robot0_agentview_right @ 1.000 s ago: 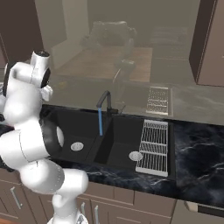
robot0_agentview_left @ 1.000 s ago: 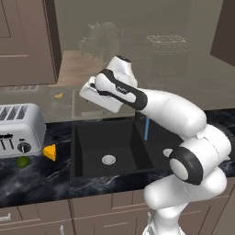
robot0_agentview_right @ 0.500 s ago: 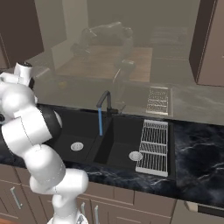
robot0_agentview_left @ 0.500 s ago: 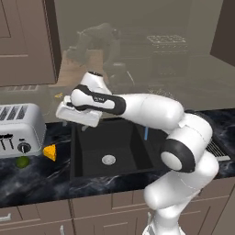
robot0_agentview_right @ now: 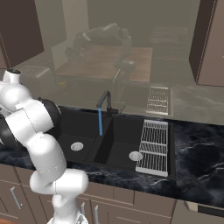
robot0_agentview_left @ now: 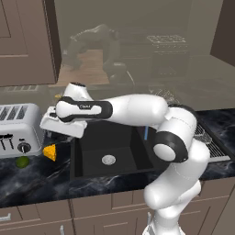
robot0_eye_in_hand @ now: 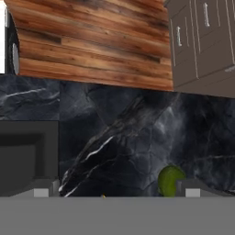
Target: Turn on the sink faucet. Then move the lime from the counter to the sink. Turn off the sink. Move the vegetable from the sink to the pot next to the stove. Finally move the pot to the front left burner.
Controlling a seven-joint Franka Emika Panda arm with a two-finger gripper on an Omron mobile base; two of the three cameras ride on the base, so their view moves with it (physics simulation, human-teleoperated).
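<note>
Resting on the black marble tabletop (robot0_agentview_left: 41,176), lime (robot0_agentview_left: 22,161): small, round, yellow-green, just in front of the toaster (robot0_agentview_left: 18,128) and beside the orange cheese wedge (robot0_agentview_left: 50,152). Tool (robot0_eye_in_hand: 117,189): released, jaws wide, nothing held, above the tabletop with the lime (robot0_eye_in_hand: 170,180) near one fingertip, off centre. Sink faucet (robot0_agentview_right: 104,101): running into the sink (robot0_agentview_right: 87,131). Risks: off-centre closure could nudge the round fruit away; descent could clip the wedge or toaster.

Yellow-green lime (robot0_eye_in_hand: 170,181) on black, grey-veined counter (robot0_eye_in_hand: 137,137).
</note>
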